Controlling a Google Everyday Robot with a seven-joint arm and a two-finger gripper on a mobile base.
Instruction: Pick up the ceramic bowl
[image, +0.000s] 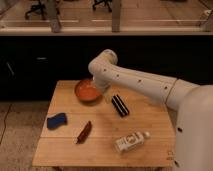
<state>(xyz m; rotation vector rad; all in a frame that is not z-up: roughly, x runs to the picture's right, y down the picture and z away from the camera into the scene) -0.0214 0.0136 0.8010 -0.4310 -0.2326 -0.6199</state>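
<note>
blue sponge (56, 120): flat on the left of the wooden table (150, 117).
brown stick-like item (84, 132): right of the sponge, hard to identify.
ceramic bowl (84, 92): upright at the table's far left-centre, nothing visible inside, right rim hidden by the wrist.
gripper (101, 91): at the bowl's right edge, largely hidden, jaws wide.
white bottle (131, 142): on its side near the front, contents unclear.
arm (145, 86): enters from the right, wrist bent down.
</note>
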